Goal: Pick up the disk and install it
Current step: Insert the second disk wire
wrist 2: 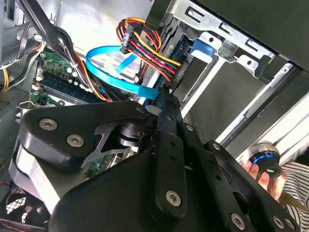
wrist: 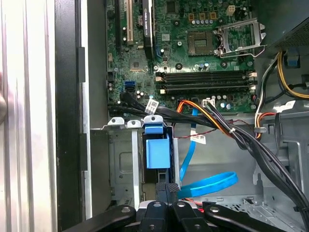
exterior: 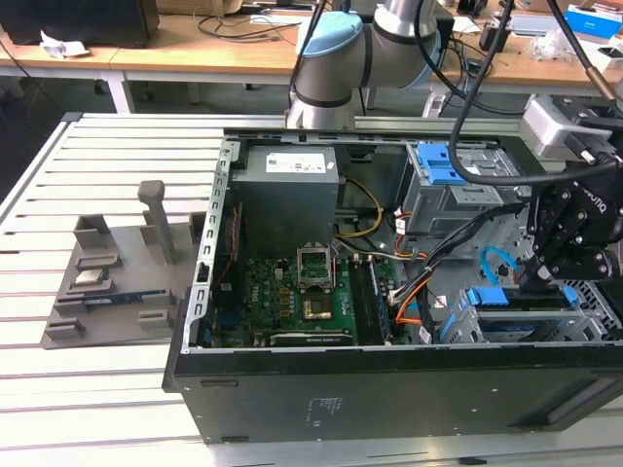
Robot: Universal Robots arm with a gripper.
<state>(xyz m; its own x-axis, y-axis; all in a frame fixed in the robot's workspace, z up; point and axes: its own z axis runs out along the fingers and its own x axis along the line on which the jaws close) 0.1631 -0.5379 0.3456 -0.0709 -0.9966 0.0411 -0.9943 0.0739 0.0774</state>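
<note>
Nearest, at the front corner of the open computer case (exterior: 292, 389) on the exterior view's right: the disk (exterior: 487, 297) sits edge-up in the near drive cage (exterior: 458, 326). The first wrist view shows its blue frame (wrist: 157, 152) between the cage rails. The pincer (exterior: 533, 282) is right over that end, fingers (wrist: 163, 189) drawn narrow, tips together and clamping nothing I can see. They look to be at or just short of the frame; can't tell if touching. My read is that this is the seating step, the disk slotted but maybe not fully home. To do it well: push square along the rails, load on the frame and not the label face, keep off the blue ribbon cable (wrist: 207, 183) and the black cable bundle (wrist: 227, 128) just beside. Stop on resistance, since a skewed frame would likely jam. Further in is the mainboard (exterior: 292, 292), then the grey box (exterior: 287, 190) and the far cage with a blue latch (exterior: 443, 165). Off the case, a grey parts tray (exterior: 117, 282) lies on the slatted bench (exterior: 107, 165). Count: one disk, one pincer, one arm (exterior: 331, 68), two cages, one ribbon cable, one grey box, one tray.
</note>
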